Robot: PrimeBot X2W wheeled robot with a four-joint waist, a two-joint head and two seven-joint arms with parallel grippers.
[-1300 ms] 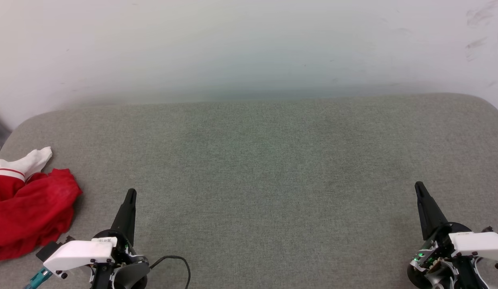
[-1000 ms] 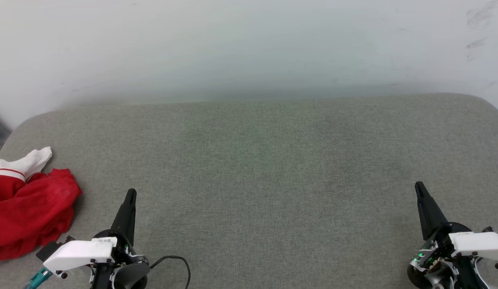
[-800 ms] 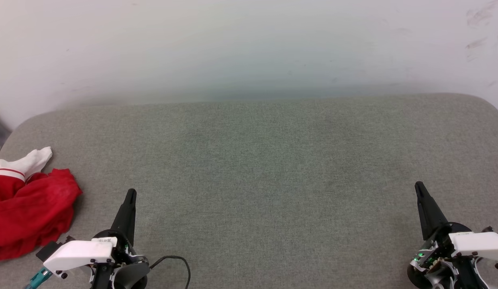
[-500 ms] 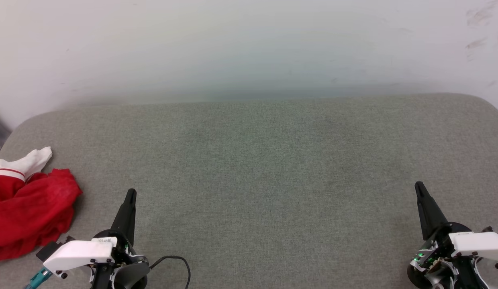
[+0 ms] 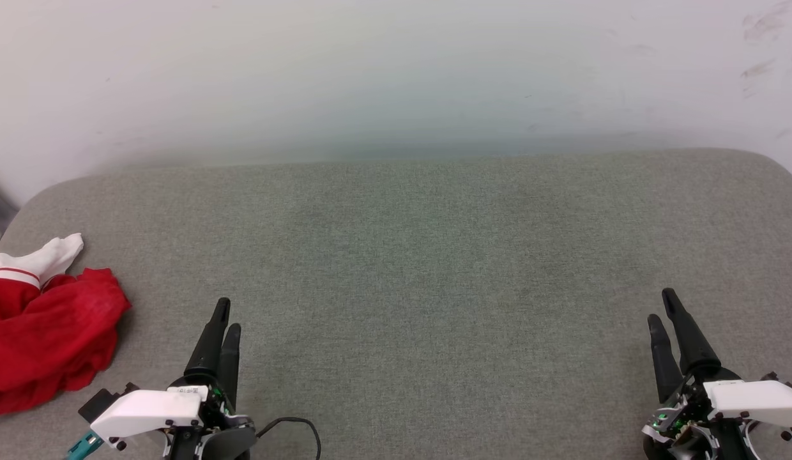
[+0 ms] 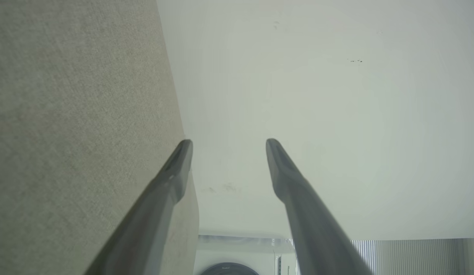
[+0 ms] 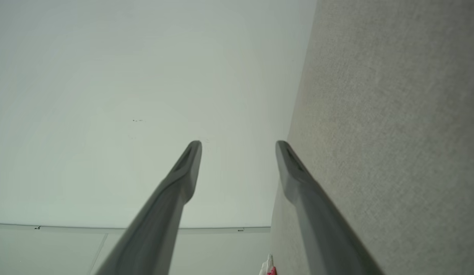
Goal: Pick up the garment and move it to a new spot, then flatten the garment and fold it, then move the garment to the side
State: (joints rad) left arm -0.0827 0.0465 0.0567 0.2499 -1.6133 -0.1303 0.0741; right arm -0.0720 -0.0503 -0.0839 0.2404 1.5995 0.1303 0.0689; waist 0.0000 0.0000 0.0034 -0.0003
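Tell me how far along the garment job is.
Nothing looks done: the garment lies crumpled at the left edge of the grey surface. Nothing in hand: left gripper and right gripper are open, empty, clear of it. Left: pick, move, flatten, fold, set aside.

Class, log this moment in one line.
crumpled red soft-fabric jersey: left on grey fabric cushion | left pincer: open, empty | right pincer: open, empty | stage: pickup not begun

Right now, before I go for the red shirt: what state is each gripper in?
Left gripper: open, holding nothing.
Right gripper: open, holding nothing.
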